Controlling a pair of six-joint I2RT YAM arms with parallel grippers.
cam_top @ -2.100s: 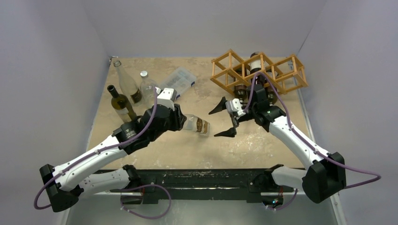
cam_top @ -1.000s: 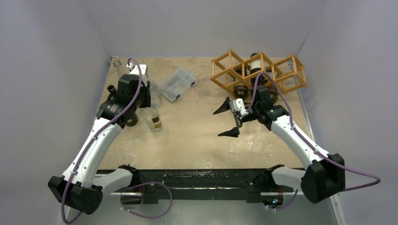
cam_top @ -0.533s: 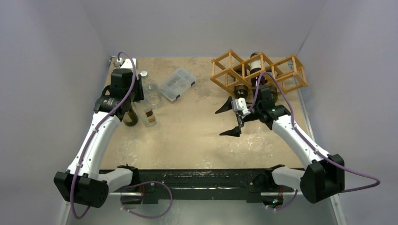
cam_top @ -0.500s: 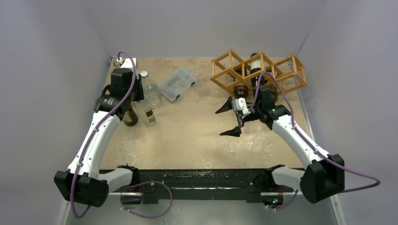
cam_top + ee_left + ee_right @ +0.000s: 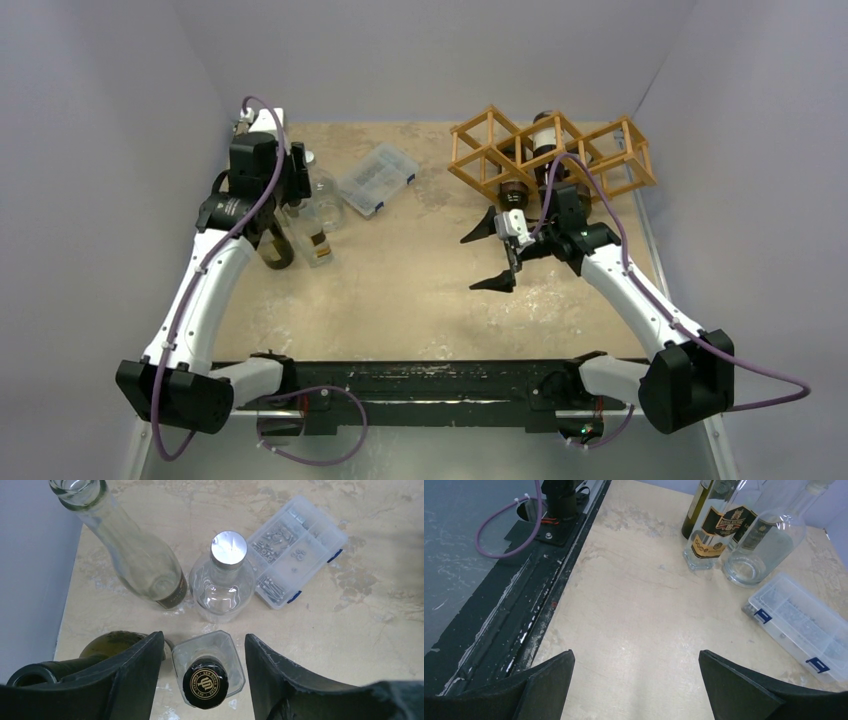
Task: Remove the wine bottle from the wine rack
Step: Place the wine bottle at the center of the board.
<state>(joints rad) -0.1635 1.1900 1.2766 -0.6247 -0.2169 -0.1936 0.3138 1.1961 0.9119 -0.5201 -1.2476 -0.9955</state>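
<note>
The wine rack (image 5: 585, 150), a lattice of light-brown rods, stands at the far right. A bottle with a white label (image 5: 543, 133) lies in its middle cell, and a dark bottle end (image 5: 513, 190) shows at its front. My right gripper (image 5: 487, 255) is open and empty over bare table in front of the rack; in the right wrist view (image 5: 636, 680) its jaws stand wide apart. A square clear bottle with a black cap (image 5: 205, 687) stands upright at the far left (image 5: 318, 243). My left gripper (image 5: 204, 677) is open above it, with a gap on both sides.
A tall clear bottle (image 5: 135, 560), a round bottle with a silver cap (image 5: 225, 580) and a green bottle (image 5: 107, 645) stand close around the square one. A clear plastic compartment box (image 5: 378, 178) lies behind them. The black base rail (image 5: 524, 590) runs along the near edge.
My left arm carried the square bottle from mid-table to the far-left group, stood it upright and let it go. My right gripper stayed open and barely moved.
</note>
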